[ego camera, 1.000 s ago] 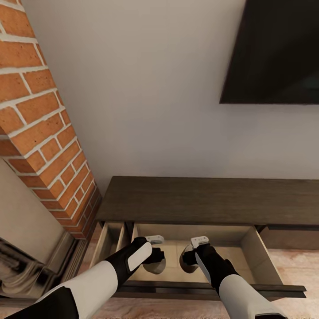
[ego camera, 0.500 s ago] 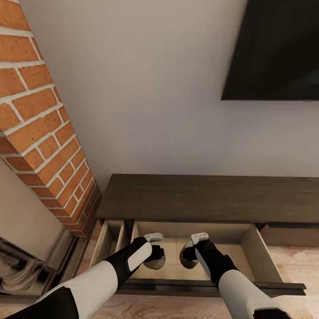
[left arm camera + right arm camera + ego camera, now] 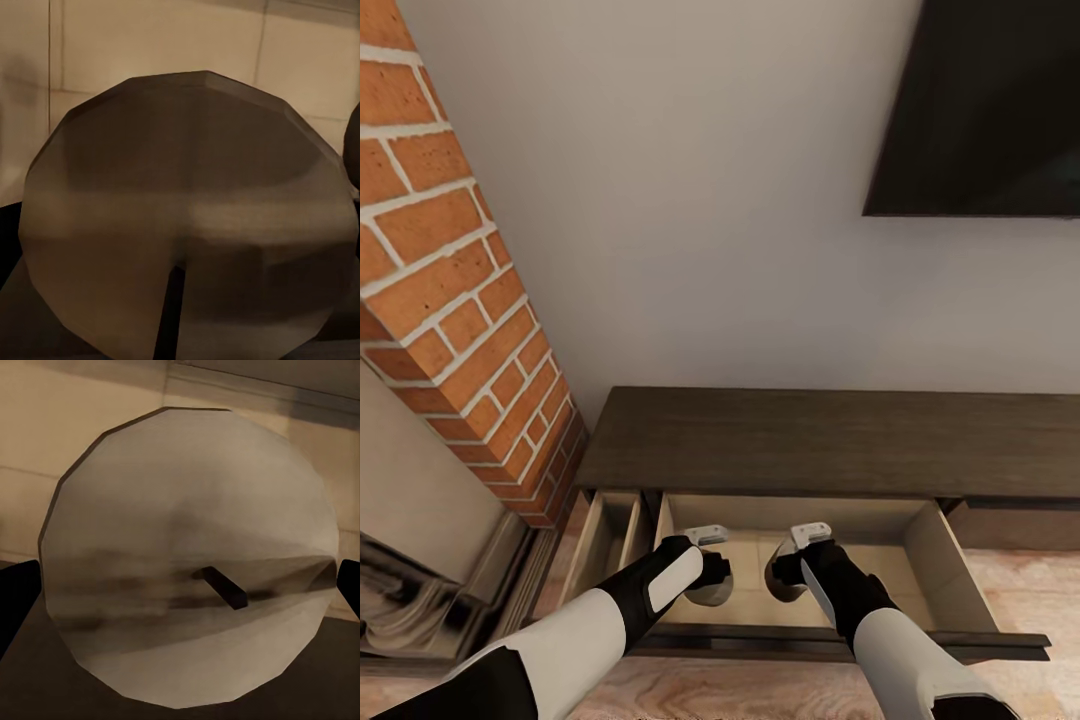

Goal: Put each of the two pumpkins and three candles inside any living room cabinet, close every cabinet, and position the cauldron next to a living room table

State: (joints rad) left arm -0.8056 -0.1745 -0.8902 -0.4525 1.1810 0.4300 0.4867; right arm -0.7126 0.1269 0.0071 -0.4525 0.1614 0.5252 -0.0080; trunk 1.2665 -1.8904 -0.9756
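Observation:
The long dark-brown cabinet point(image 3: 830, 440) stands against the wall with its left drawer point(image 3: 930, 550) pulled out, pale wood inside. Both arms reach down into that drawer. My left gripper point(image 3: 709, 578) is shut on a candle point(image 3: 712, 594), whose tan round face shows up close in the left wrist view point(image 3: 187, 202). My right gripper point(image 3: 784, 572) is shut on another candle point(image 3: 778, 588); its pale flat top point(image 3: 187, 547) with a short dark wick shows between two dark fingers point(image 3: 15, 600) in the right wrist view. No pumpkins or cauldron are in sight.
A red brick fireplace column point(image 3: 450, 280) rises at the left, with a grey hearth surround point(image 3: 420, 600) below it. A dark TV point(image 3: 990, 110) hangs on the wall above the cabinet. A narrow side compartment point(image 3: 605, 535) is open too. The drawer front point(image 3: 960, 640) juts over the wooden floor.
The whole view has shifted slightly, so the camera moved. Both grippers still hold their candles and sit in about the same place in the drawer.

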